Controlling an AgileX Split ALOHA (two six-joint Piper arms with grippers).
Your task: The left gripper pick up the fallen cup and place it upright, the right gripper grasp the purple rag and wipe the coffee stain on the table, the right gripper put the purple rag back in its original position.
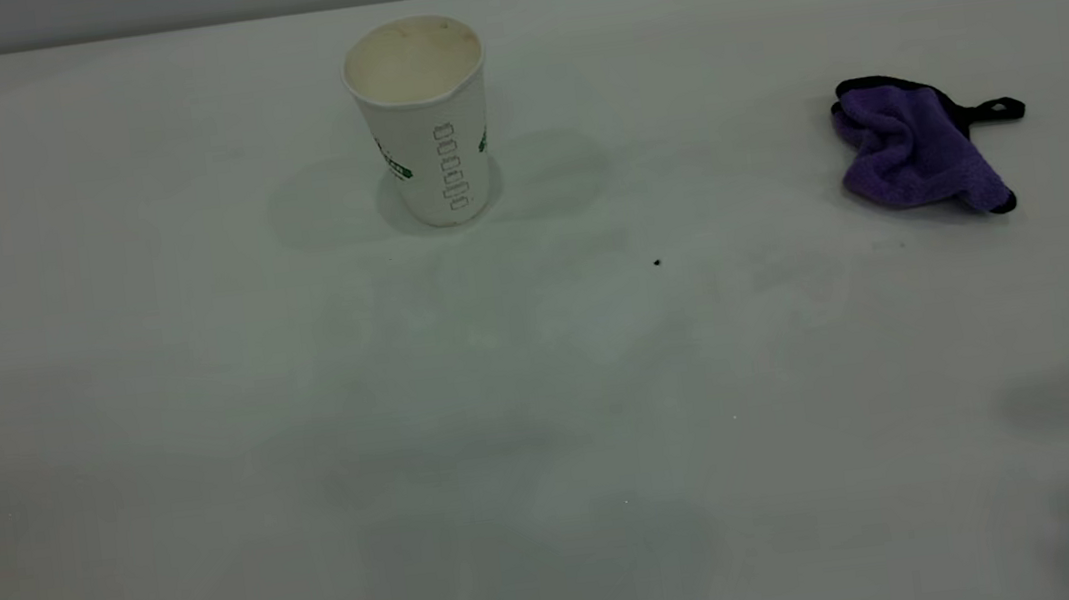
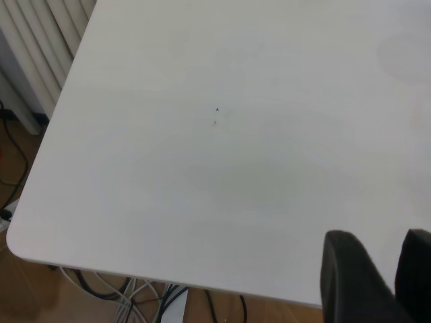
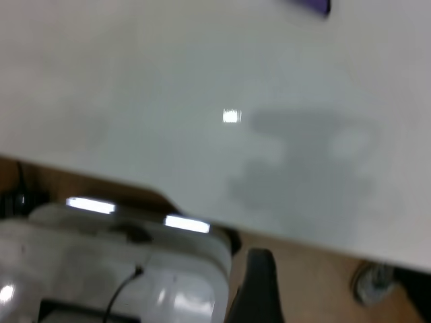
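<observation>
Cup (image 1: 421, 117) and rag (image 1: 915, 149) are both where I want them, as far as I can judge from the outside camera. I see the cup standing upright on the table (image 1: 553, 459), mouth up, toward the far middle, so the first job looks done. I see the rag lying crumpled well off to the right of it, loop tab pointing outward, touching nothing. I find no brown blot anywhere between them, only a tiny black speck (image 1: 657, 263) near the centre, so I take it the stain is wiped away and the rag set back in its spot.

Neither arm shows in the outside view, which tells me both are pulled clear of the work area. On my left wrist camera I see the left gripper (image 2: 377, 269) over the table's near edge, its two dark fingers (image 2: 347, 272) parted with a slim gap between them and nothing held. On my right wrist camera I see only one dark finger of the right gripper (image 3: 259, 286), below the table edge, with a sliver of purple at the frame's far corner; I cannot tell whether it is spread or closed.

I judge the task essentially finished, left arm still, right arm moving.
</observation>
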